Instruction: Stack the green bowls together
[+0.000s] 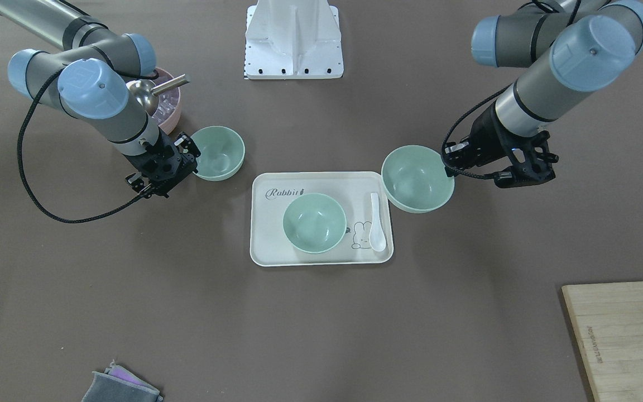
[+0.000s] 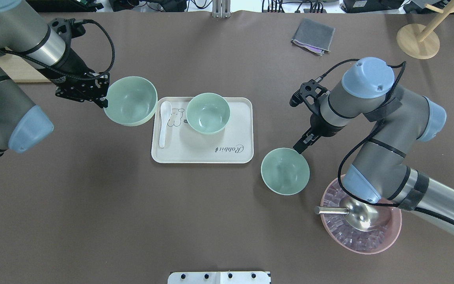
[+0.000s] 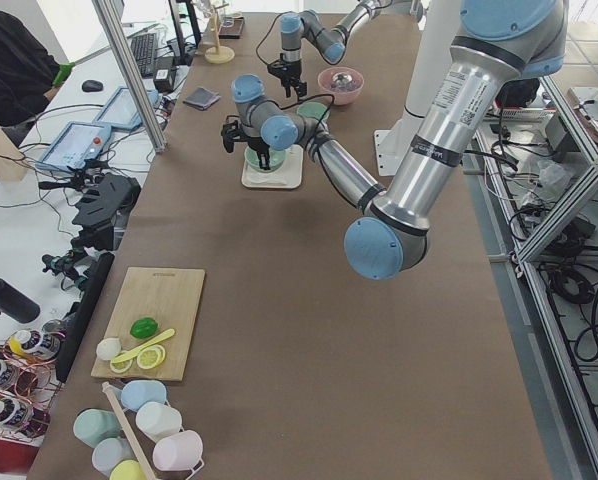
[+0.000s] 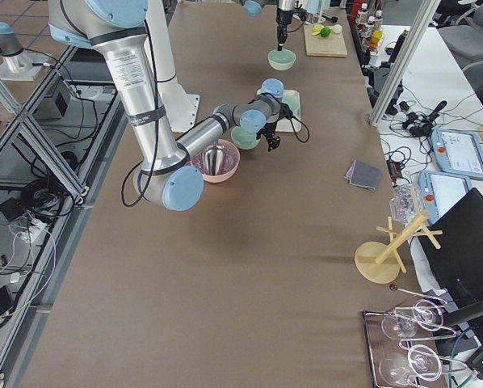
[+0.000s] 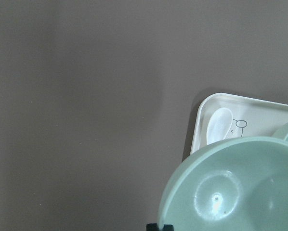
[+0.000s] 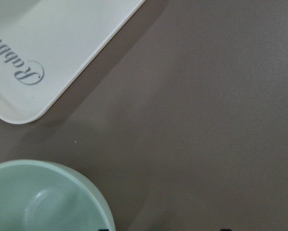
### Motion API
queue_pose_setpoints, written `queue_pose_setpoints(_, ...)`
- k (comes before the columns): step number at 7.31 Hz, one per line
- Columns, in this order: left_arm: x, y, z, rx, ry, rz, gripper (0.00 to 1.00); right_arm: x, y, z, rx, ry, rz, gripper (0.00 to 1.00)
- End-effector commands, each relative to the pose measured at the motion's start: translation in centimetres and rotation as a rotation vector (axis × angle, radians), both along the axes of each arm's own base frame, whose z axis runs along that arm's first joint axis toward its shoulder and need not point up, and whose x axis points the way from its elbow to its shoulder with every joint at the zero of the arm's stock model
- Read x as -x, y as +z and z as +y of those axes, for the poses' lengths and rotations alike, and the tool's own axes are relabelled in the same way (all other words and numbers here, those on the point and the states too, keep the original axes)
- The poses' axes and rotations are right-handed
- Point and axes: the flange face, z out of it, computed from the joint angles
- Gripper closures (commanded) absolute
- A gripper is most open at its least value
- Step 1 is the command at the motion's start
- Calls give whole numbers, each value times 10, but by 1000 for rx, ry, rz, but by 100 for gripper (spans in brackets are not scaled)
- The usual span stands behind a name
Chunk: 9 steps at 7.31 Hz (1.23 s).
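One tray mid-table; pink bowl near right. Green ones: mid bowl on tray; L bowl raised just left of tray, L gripper pinching its left rim; R bowl on table btwn tray & pink bowl, R gripper spread at its far-right rim. Spoon on tray's left.

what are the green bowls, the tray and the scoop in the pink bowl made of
The green bowls look like plastic or melamine: smooth, matte, soft highlights only. The tray seems similar cream plastic, matte, with a printed rabbit. The scoop is clearly metal, polished, with mirror-like reflections.
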Motion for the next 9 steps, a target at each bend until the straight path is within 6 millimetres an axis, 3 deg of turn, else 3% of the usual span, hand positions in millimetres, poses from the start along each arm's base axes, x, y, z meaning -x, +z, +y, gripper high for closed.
queue_pose_setpoints(1, -4, -2, 1, 4, 1, 1, 100, 2, -1, 2, 4, -4, -3, 28)
queue_pose_setpoints(2, -4, -2, 1, 4, 1, 1, 100, 4, -2, 3, 10, -7, -3, 32)
queue_pose_setpoints(3, -5, -2, 1, 2, 2, 1, 100, 7, 0, 6, 13, -14, 2, 45)
queue_pose_setpoints(9, -4, -1, 1, 6, 1, 0, 100, 5, -11, 11, 58, -10, -24, 47)
